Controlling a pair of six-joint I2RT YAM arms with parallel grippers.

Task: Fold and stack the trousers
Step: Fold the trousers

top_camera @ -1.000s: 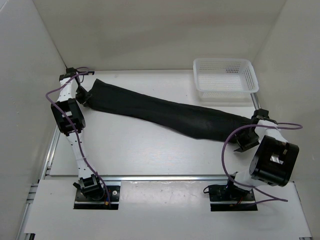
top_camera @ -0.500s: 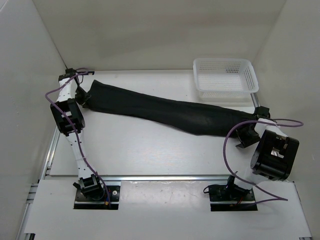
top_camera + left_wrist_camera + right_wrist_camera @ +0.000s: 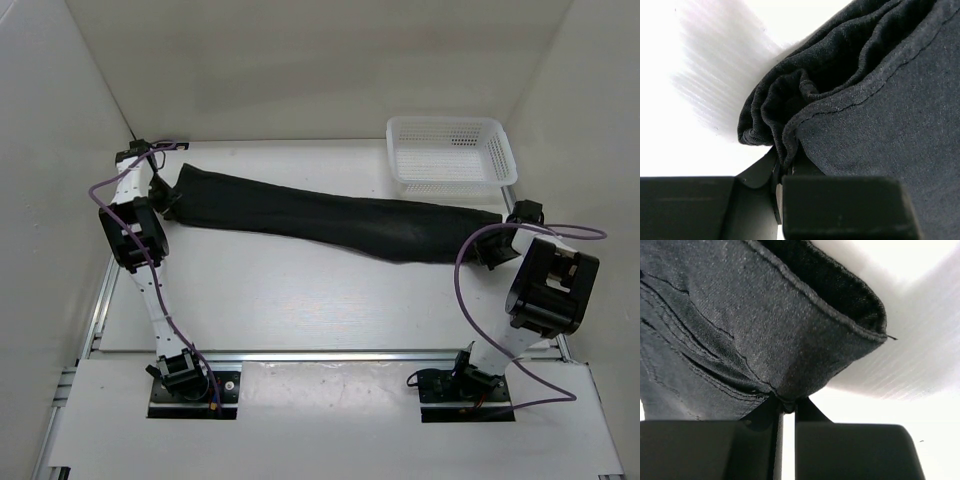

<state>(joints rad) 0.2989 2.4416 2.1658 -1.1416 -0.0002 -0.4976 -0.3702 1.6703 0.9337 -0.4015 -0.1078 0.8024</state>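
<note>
Looking at the trousers [image 3: 330,215], they're stretched out as one long dark band across the table [image 3: 300,300]. One end sits just on the near side of the white mesh basket [image 3: 450,150], the other is well away from the basket, off to its left. As far as I can tell the cloth isn't touching the basket.

The left claw [image 3: 782,170] is clenched on the end far from the basket. Its wrist view shows a few bunched layers and a stitched edge pinched right between the fingers. The right claw [image 3: 785,407] is clenched on the end nearest the basket, biting a gathered bit of cloth just below a hemmed opening. So both are grasping the trousers, one at each end.

Handling-wise this looks like soft, thin, floppy stuff: light, no stiffness at all, and it won't hold any shape you give it. The band bows a little toward the side away from the basket rather than running dead straight. It's not fragile, and the weave looks like it gives decent grip.

My guess is the seams and hems are the best places to hold, since the layers double up there. Pinch only the top layer and the rest may slide out. For the fold I'd carry the far end over to the basket end, keeping some tension so the middle doesn't bunch
</note>
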